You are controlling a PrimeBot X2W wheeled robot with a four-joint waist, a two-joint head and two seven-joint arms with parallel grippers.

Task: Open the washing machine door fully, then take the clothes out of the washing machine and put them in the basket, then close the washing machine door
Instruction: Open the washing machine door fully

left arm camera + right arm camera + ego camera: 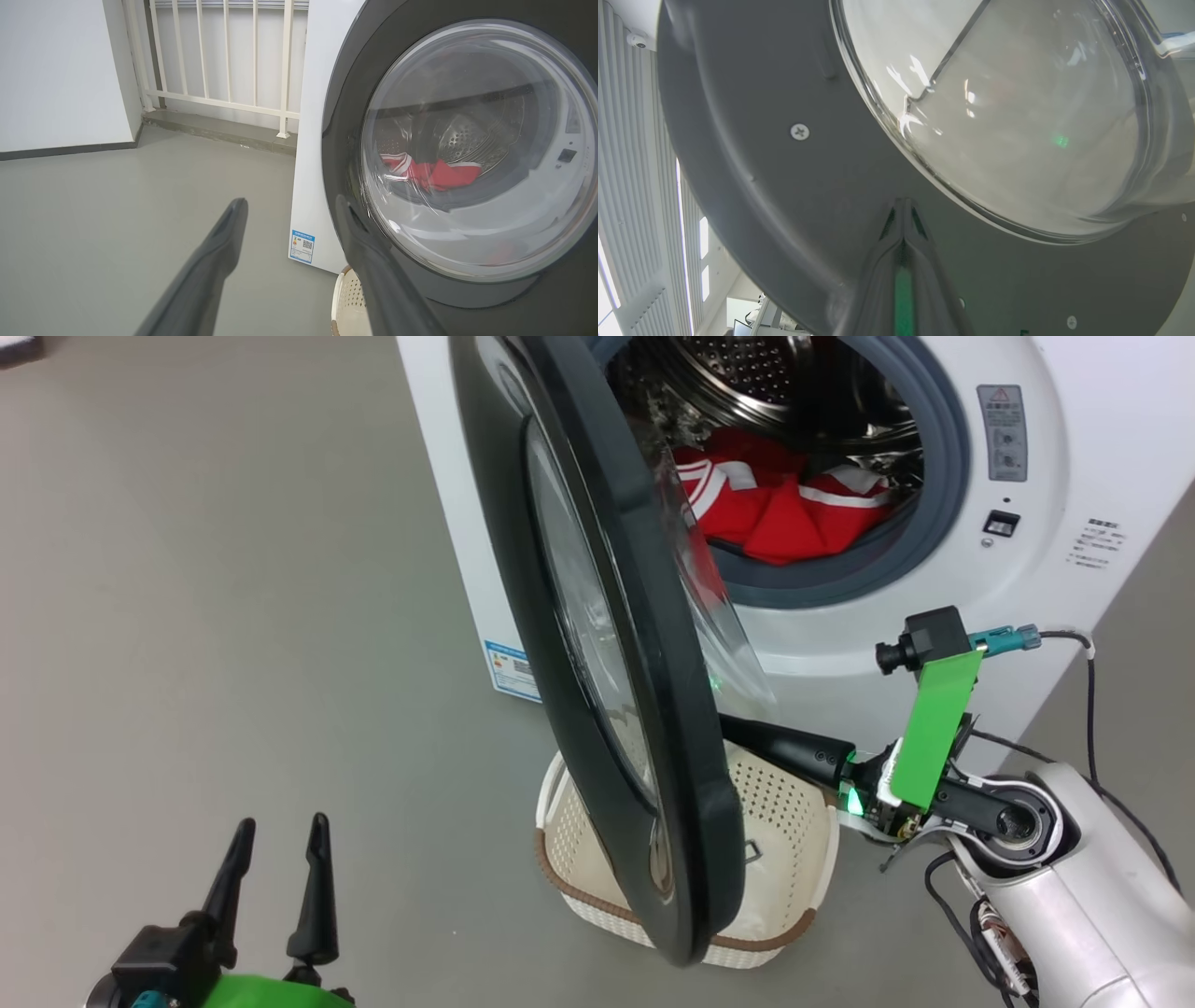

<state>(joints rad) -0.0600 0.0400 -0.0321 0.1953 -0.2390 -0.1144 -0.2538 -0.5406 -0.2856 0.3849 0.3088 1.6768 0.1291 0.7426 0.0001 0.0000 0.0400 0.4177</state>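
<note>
Pushing the large round black-rimmed glass washing machine door (644, 644), half-open over the cream perforated plastic basket (784, 803), with the right gripper (903, 210), tips pressed together, on its inner face; left gripper (280, 826) spread, idle. Best pressed near the free rim for leverage.

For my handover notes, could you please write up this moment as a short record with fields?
door: partly open, swung out over the basket
clothes: red and white, inside the washing machine
basket: on the floor before the machine, no clothes seen in it
left gripper: jaws open, holding nothing, apart from the door
right gripper: jaws shut, tips seemingly against the door's inner face below the glass
stage: door not yet fully open
</note>
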